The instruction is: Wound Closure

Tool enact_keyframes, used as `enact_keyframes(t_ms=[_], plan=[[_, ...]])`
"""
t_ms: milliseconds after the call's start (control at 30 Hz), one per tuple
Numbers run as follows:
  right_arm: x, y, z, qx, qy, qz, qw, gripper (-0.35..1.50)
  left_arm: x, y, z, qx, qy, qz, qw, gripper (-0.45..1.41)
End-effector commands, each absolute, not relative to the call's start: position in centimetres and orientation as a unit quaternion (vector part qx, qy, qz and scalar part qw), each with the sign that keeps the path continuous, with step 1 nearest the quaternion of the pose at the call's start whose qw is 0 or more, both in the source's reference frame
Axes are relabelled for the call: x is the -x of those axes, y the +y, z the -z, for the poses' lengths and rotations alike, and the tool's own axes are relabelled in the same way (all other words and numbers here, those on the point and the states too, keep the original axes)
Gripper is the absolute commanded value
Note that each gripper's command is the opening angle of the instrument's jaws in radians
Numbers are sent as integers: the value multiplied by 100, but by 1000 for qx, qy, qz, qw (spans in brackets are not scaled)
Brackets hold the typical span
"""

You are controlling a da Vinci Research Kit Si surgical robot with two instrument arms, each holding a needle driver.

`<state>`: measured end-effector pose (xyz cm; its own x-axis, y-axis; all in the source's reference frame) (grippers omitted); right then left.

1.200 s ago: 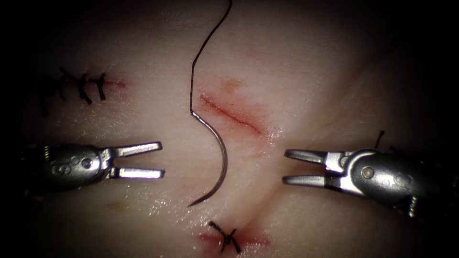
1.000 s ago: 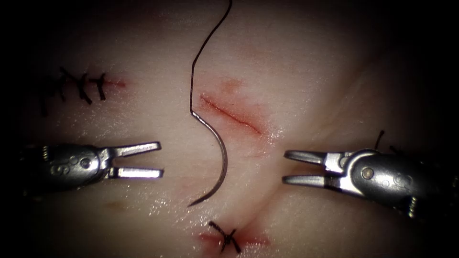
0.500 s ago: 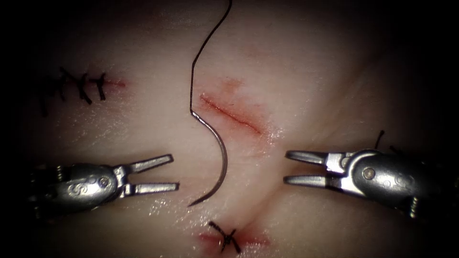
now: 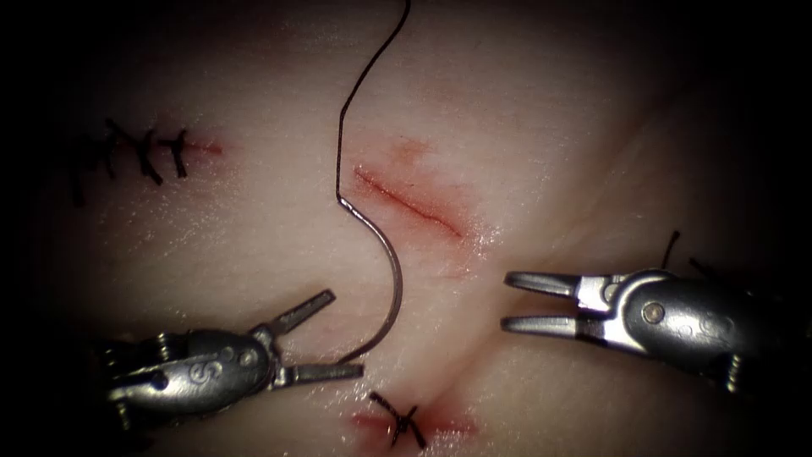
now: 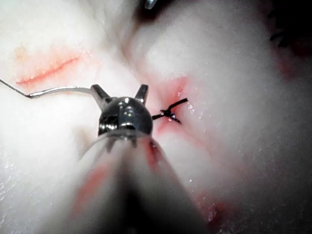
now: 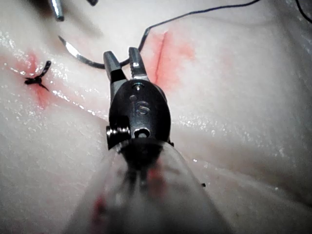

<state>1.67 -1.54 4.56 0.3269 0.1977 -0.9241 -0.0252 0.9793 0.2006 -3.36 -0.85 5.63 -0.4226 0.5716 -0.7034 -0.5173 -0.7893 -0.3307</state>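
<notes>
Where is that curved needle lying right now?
In the endoscope view the needle lies on the tissue just left of the cut, its point beside the open left tool; neither tool holds it.

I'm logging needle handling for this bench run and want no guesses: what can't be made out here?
- Needle tip: endoscope view, hidden at the left end effector's lower jaw; contact unclear.
- Thread: endoscope view, cut off by the top edge.
- Needle middle: right wrist view, hidden behind the open right end effector.
- Left arm's shaft: left wrist view, blurred.
</notes>
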Motion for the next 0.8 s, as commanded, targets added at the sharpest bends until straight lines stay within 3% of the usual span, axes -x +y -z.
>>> enact_keyframes(t_ms=[33, 800], plan=[[-176, -154, -461, -74, 576, -69, 811, 20, 343, -86, -571, 424, -33, -844, 326, 76], [-185, -158, -462, -75, 571, -67, 815, 21, 351, -99, -644, 370, -41, -873, 316, 69]])
